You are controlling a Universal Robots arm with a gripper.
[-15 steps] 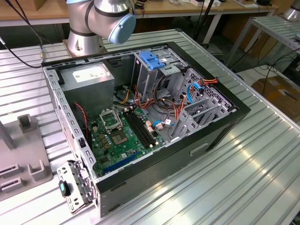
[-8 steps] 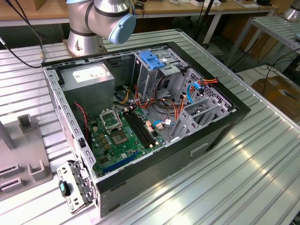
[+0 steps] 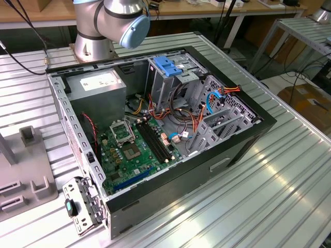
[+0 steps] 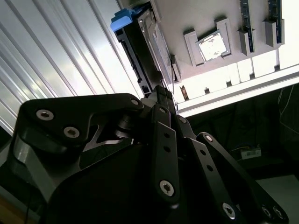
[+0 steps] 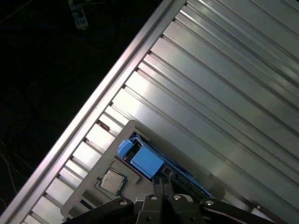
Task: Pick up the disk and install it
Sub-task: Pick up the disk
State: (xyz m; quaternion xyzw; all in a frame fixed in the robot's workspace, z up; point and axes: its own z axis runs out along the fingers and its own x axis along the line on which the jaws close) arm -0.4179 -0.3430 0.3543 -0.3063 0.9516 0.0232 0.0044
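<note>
Disk (image 5: 145, 162) sits in a grey holder (image 5: 84, 196) on the ribbed surface (image 5: 219, 88); claw (image 5: 161, 183) is right at its end, shut and holding nothing. Pick-up stage, I reckon; lifting calls for a straight pull

The arm (image 3: 111, 20) is built of brushed silver cylinders, one joint closed by a pale blue round cap (image 3: 135, 30), and it rises from a round silver base (image 3: 92, 49). In both wrist views the tool (image 4: 161, 93) (image 5: 162, 183) is matte black (hardly any gloss): flat linked bars pinned with silver hex-socket screws (image 4: 167, 187), fanning from a rounded black body.
</note>
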